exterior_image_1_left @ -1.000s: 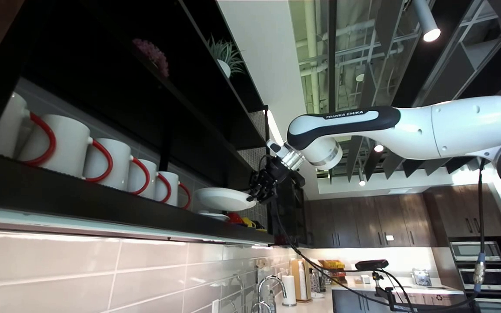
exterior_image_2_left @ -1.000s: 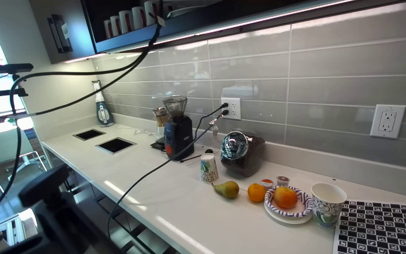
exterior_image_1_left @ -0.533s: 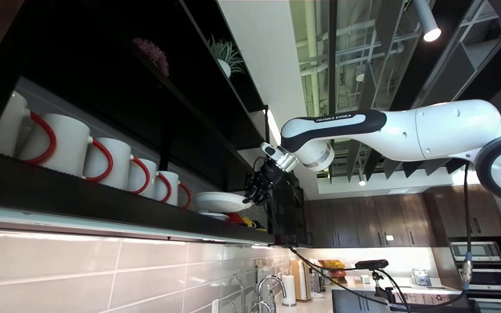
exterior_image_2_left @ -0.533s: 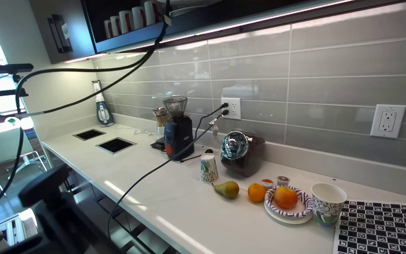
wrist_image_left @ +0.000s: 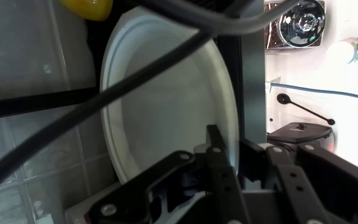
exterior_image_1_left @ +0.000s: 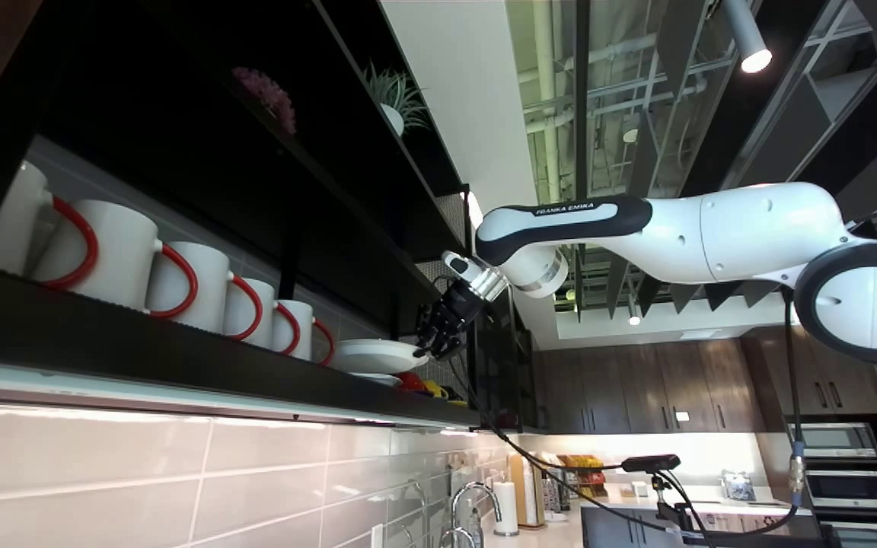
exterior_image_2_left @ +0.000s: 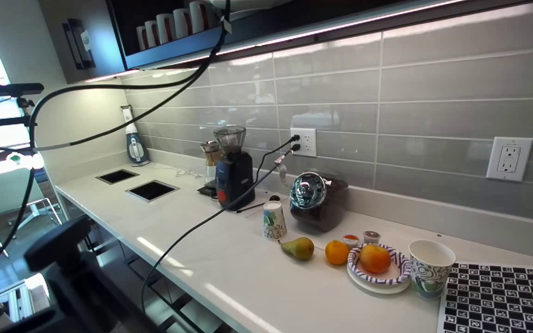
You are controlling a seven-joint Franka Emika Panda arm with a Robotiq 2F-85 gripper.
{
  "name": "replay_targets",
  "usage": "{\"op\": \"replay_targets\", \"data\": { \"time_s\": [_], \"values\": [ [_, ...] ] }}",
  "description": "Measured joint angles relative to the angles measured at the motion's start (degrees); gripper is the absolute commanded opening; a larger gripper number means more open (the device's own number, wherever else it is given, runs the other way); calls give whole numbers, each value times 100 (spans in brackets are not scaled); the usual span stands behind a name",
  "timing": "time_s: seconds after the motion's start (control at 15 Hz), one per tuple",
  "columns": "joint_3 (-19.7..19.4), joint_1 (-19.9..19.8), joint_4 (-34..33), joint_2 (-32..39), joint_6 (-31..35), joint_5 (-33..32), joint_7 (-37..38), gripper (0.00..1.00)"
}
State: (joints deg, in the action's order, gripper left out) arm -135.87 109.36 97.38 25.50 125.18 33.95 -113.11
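A white plate (exterior_image_1_left: 374, 355) is held at its rim by my gripper (exterior_image_1_left: 422, 350), just over the black open shelf. In the wrist view the plate (wrist_image_left: 172, 105) fills the middle, its edge passing between the two black fingers of the gripper (wrist_image_left: 230, 146). One finger lies against the inner face and the other is at the outer side. Close below the held plate, another white plate (exterior_image_1_left: 377, 378) lies on the shelf. Red (exterior_image_1_left: 410, 381) and yellow (exterior_image_1_left: 436, 389) items sit right beside it. A dark cable (wrist_image_left: 141, 73) crosses in front of the plate and hides a strip of it.
White mugs with red handles (exterior_image_1_left: 115, 255) stand in a row along the shelf (exterior_image_1_left: 256, 374), near the plate. A dark shelf board hangs above. Lower down, the counter (exterior_image_2_left: 192, 277) holds a grinder (exterior_image_2_left: 234, 180), a pear (exterior_image_2_left: 298, 249), paper cups and fruit.
The arm has moved left and slightly down in an exterior view, carrying the plate farther over the shelf, closer to the mugs and the plate below. The hanging cables shifted with it.
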Motion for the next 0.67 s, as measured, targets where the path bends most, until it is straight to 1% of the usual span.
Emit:
{"op": "replay_targets", "data": {
  "time_s": [0.27, 0.67],
  "values": [
    [495, -511, -343, -207, -161, -6, 0, 1],
    [1399, -1285, -758, -503, -233, -73, 0, 1]
  ]
}}
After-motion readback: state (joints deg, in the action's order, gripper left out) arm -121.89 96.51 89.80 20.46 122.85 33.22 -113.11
